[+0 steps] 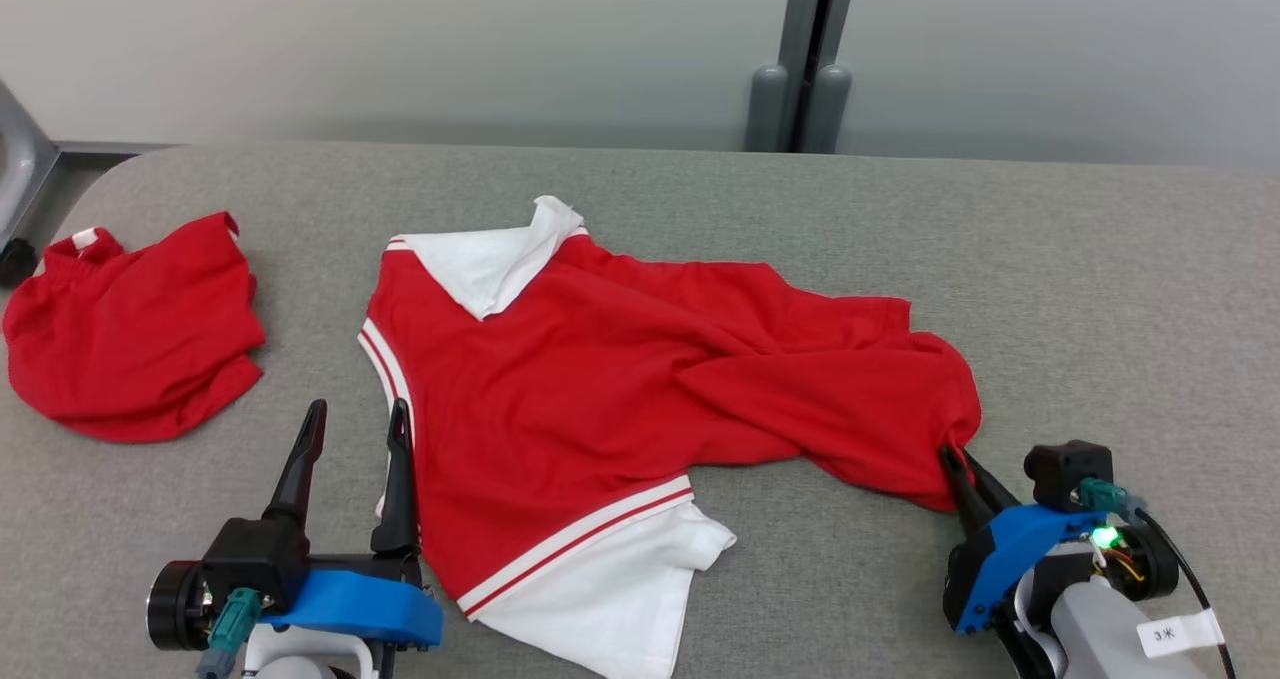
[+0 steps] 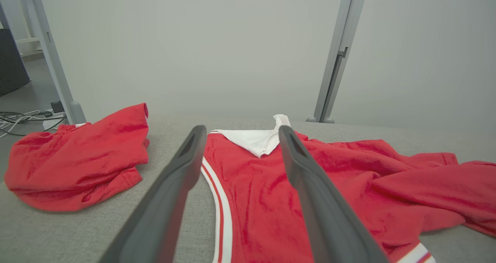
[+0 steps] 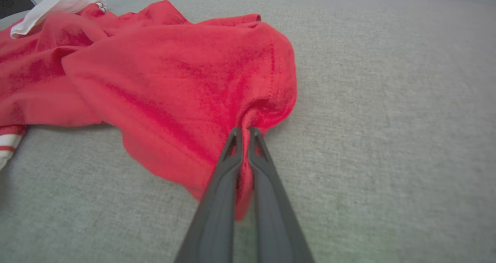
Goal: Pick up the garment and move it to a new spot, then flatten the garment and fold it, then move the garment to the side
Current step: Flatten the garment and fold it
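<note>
My right gripper (image 3: 244, 130) is pinched closed on the garment (image 3: 174, 73). Its two fingers press together with red cloth bunched between their tips, at the hemmed corner nearest me. From that pinch the fabric spreads ahead and to the left of the fingers, twisted into soft ridges on the grey padded table (image 1: 1100, 289).

My left gripper (image 1: 358, 414) is wide open and holds nothing. The garment's red-and-white striped edge (image 2: 219, 201) runs between its fingers, and the inner finger sits right at that edge; I cannot tell whether it touches the cloth. Beyond the left fingertips lies one white sleeve (image 1: 490, 259). Beside my left wrist, toward my right arm, a white sleeve (image 1: 610, 599) sticks out. On the outer side of the left gripper, apart from my garment, a separate red cloth (image 1: 130, 329) sits in a heap.

I judge the garment light, limp and a little stretchy. It should drape and drag rather than keep any shape, and from a single pinch it would hang as a rope. I would hold it with both grippers at stitched places, the hem corner and the striped trim, where the doubled cloth is thicker and less likely to slip.
</note>
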